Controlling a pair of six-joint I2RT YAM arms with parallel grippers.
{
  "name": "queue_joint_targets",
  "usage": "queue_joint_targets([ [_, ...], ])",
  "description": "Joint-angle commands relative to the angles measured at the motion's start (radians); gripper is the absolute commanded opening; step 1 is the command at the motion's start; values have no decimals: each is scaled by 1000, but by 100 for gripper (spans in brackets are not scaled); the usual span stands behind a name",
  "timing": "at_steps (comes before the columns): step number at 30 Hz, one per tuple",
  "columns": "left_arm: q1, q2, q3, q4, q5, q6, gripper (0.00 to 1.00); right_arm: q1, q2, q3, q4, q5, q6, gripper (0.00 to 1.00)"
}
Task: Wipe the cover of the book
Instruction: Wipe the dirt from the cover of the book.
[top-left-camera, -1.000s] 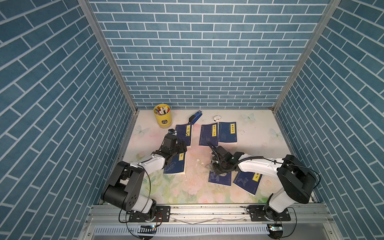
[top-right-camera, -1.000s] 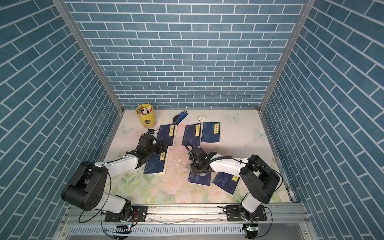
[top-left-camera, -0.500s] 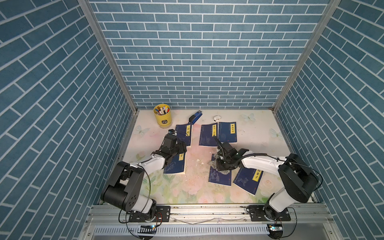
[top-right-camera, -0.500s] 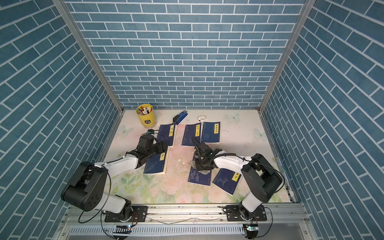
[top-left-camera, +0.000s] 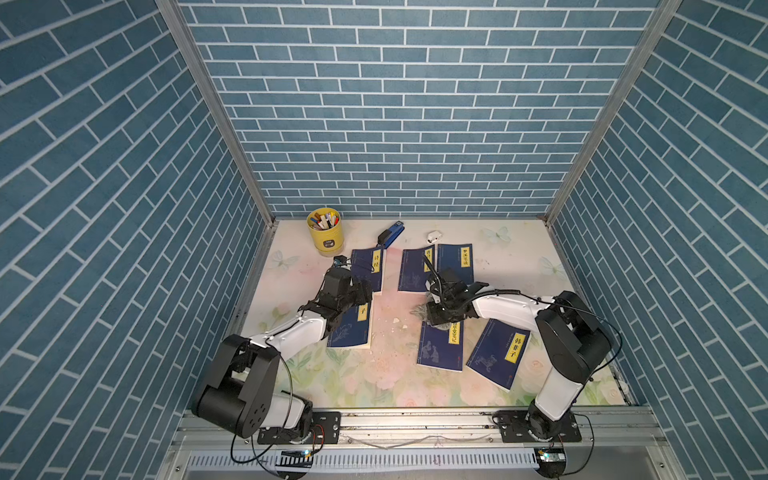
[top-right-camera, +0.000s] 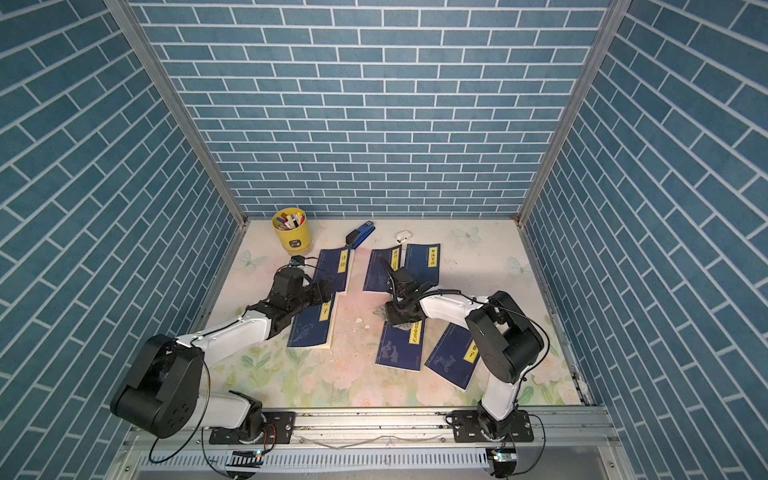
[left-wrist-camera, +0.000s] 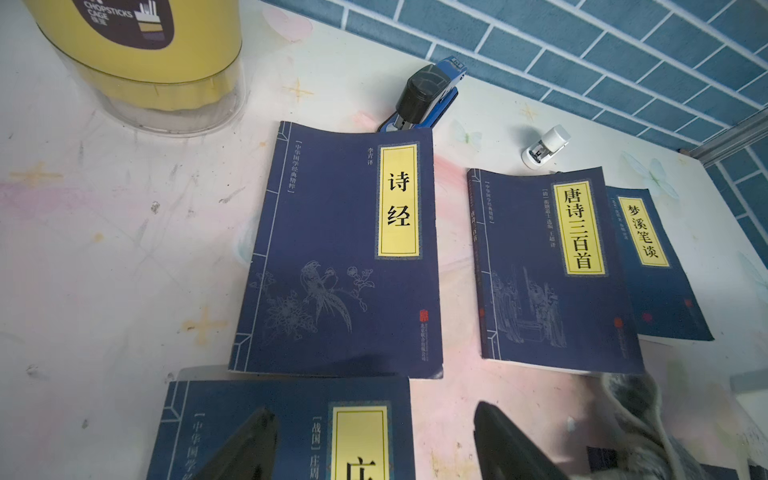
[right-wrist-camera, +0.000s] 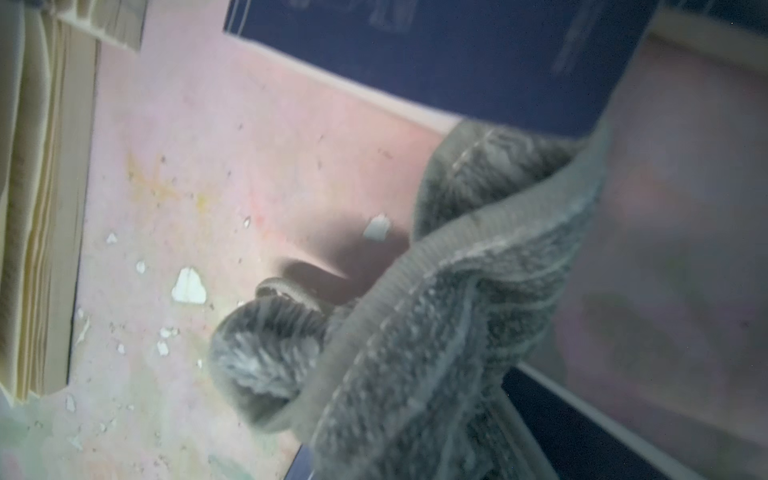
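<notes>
Top views, both: floral table (top-left-camera: 582, 266) inside blue brick walls; six dark blue books (top-left-camera: 496, 353) flat on it; left gripper (top-left-camera: 360, 291) over far end of the left near book (top-left-camera: 347, 332), jaws wide apart, one finger (left-wrist-camera: 249, 444) above the cover, the other past its edge above the table, contact not discernible; right gripper (top-left-camera: 432, 318) at far left corner of the middle near book (top-left-camera: 438, 353), the one to wipe; jaws closed on a grey cloth (right-wrist-camera: 436, 332), bunched, partly over bare table between this book and the far middle book (top-left-camera: 413, 270); yellow pen cup (top-left-camera: 325, 232) in far left corner; blue stapler (top-left-camera: 390, 235) beside it; small white object (top-left-camera: 433, 237) further right; white crumbs (top-left-camera: 395, 321) between the two near books.
</notes>
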Motion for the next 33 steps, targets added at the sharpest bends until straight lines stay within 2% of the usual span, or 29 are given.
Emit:
queue_joint_targets([
  [1, -5, 4, 1, -18, -13, 21, 79, 104, -26, -86, -148, -7, 49, 11],
  [4, -5, 18, 9, -17, -13, 22, 79, 175, -56, -132, -153, -20, 113, 11],
  [9, -4, 28, 16, -18, -17, 23, 79, 214, -110, -199, -141, -24, 178, 11],
  [23, -5, 31, 16, -21, -23, 19, 79, 296, -130, -208, -151, -56, 200, 11],
  [28, -5, 33, 19, -21, -27, 18, 79, 282, -133, -215, -153, -18, 202, 11],
  [33, -4, 36, 22, -25, -24, 21, 79, 188, -76, -172, -146, -6, 137, 11],
])
